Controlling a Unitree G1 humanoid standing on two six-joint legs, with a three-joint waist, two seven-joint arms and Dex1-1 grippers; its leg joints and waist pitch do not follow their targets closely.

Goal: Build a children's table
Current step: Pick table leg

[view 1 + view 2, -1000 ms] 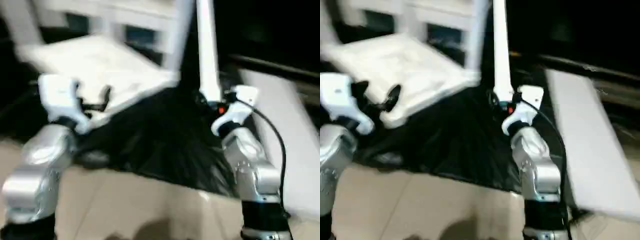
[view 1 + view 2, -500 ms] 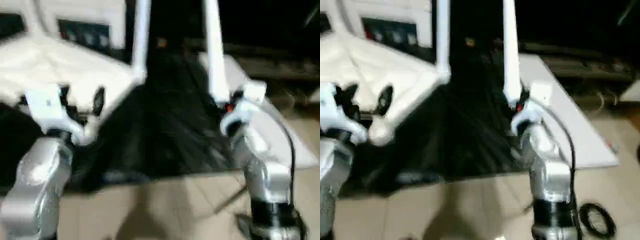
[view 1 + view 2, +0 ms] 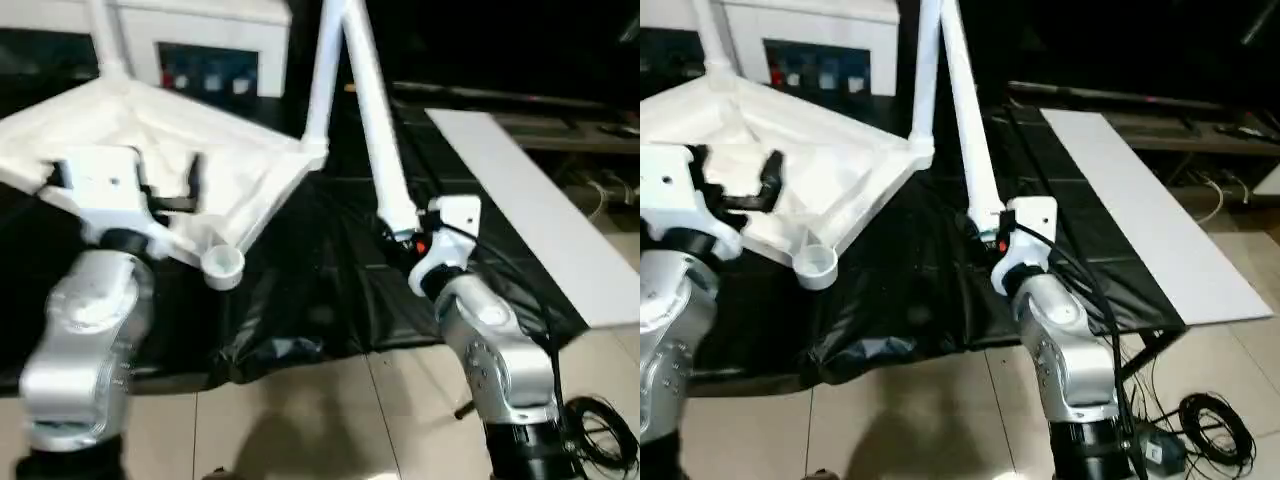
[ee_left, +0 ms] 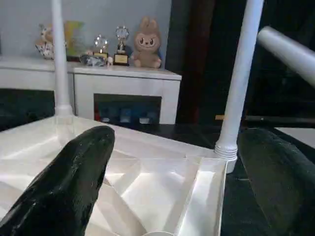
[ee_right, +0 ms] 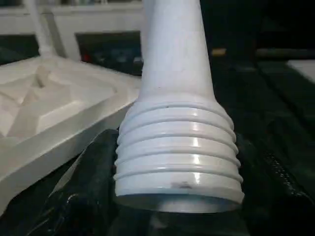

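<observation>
The right pincer (image 3: 400, 238) is holding a white leg (image 3: 372, 130) by its ridged end. The left pincer (image 3: 735, 180) is hanging wide open over the upside-down tabletop (image 3: 250, 165).

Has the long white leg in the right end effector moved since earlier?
Yes: the held leg tilted, top nearer the upright white leg on the white plastic tabletop.

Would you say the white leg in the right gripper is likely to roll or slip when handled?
The leg is round and tapered, so if laid down it would probably roll in a curve. Its smooth plastic looks slippery, though the threaded end may help the right gripper hold. It looks stiff and probably light for its length.
</observation>
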